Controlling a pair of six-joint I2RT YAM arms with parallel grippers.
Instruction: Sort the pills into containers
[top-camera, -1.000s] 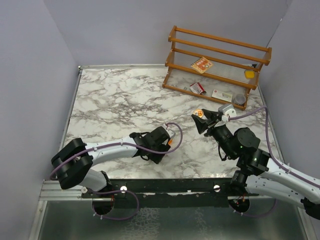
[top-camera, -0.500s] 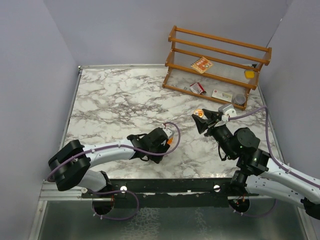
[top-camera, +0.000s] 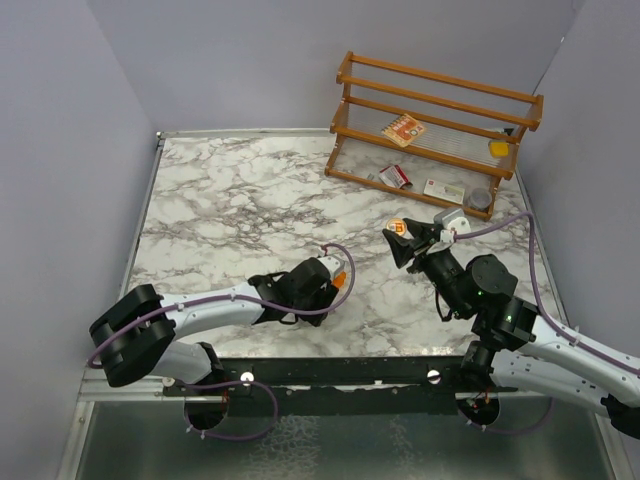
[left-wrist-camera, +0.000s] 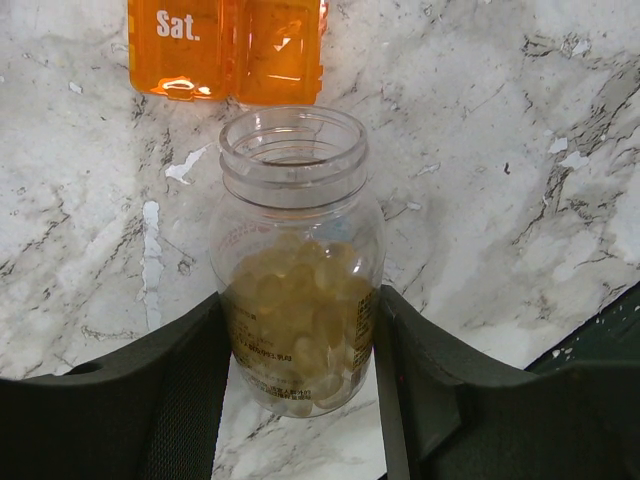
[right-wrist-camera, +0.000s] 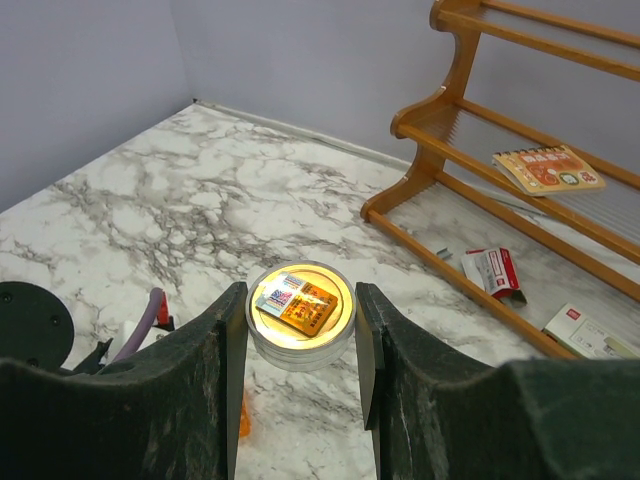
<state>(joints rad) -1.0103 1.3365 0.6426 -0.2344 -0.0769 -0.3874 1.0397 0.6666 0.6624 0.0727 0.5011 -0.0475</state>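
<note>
The left claw (left-wrist-camera: 300, 305) clamps the open jar (left-wrist-camera: 297, 255), orange box (left-wrist-camera: 228, 50) at its 12 o'clock. The right claw (right-wrist-camera: 300, 298) clamps a round cap (right-wrist-camera: 300, 314).

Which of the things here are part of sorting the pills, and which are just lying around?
Part of the job: open pill jar in the left gripper; orange box marked Sat.; round lid in the right gripper.
Lying about: wooden rack, orange booklet, red-and-white packet, grey tin.
</note>
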